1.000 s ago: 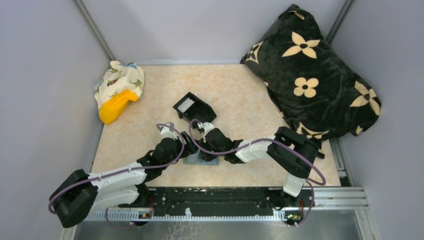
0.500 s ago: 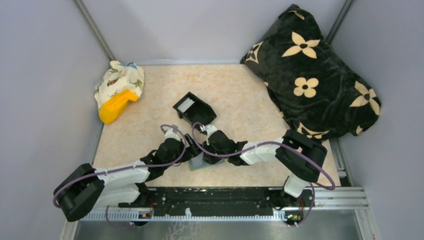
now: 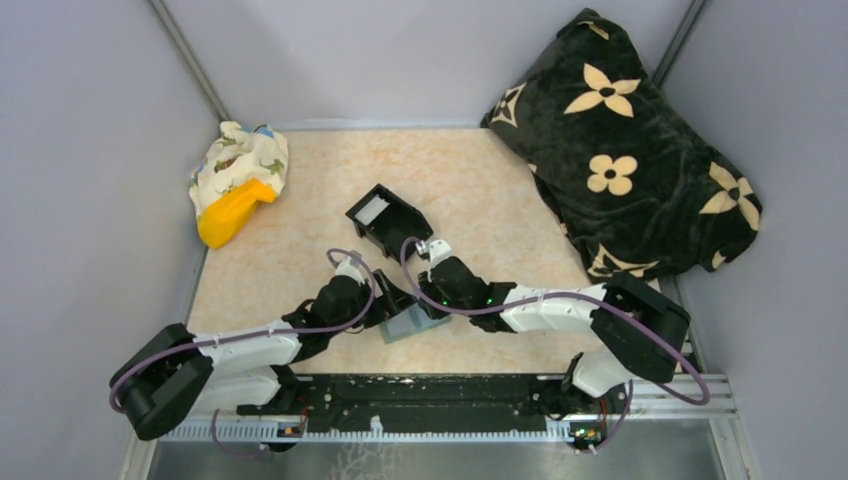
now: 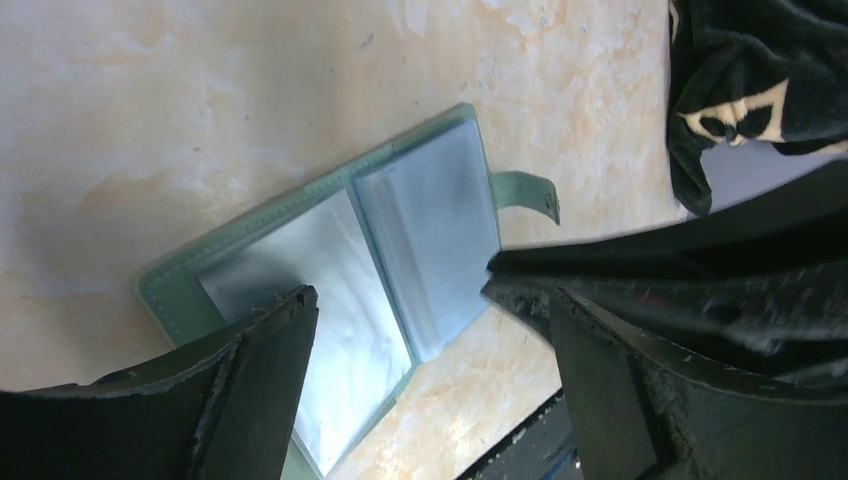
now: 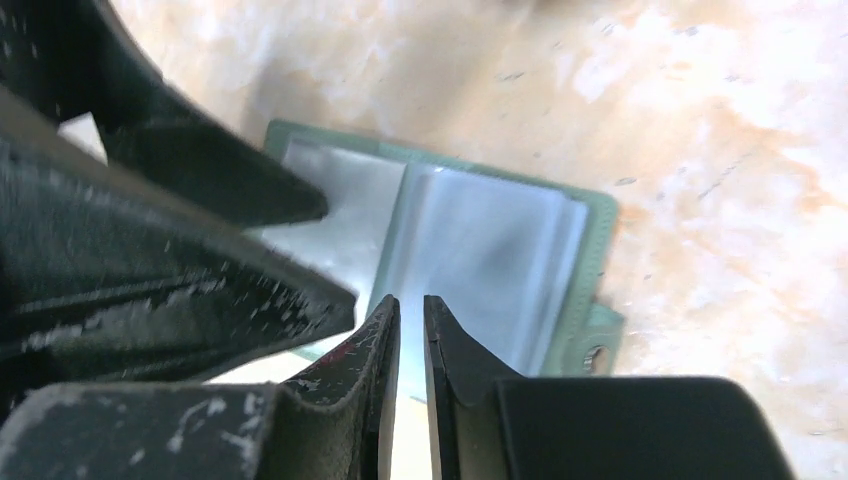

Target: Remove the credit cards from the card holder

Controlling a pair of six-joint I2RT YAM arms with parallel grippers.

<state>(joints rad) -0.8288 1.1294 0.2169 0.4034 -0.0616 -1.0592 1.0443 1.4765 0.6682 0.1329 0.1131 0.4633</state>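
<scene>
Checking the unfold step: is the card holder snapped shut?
No, the card holder lies open, blue-grey pockets showing, snap tab loose to one side.

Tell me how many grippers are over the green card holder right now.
2. The left gripper, jaws open, straddles the open card holder. The right gripper, fingers nearly together, hangs over its middle fold.

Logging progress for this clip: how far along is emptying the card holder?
Done: card holder lies open flat. In hand: right pincer hangs over its pockets, nearly shut, holding nothing; left pincer straddles it, open. Left: no card clearly out.
</scene>
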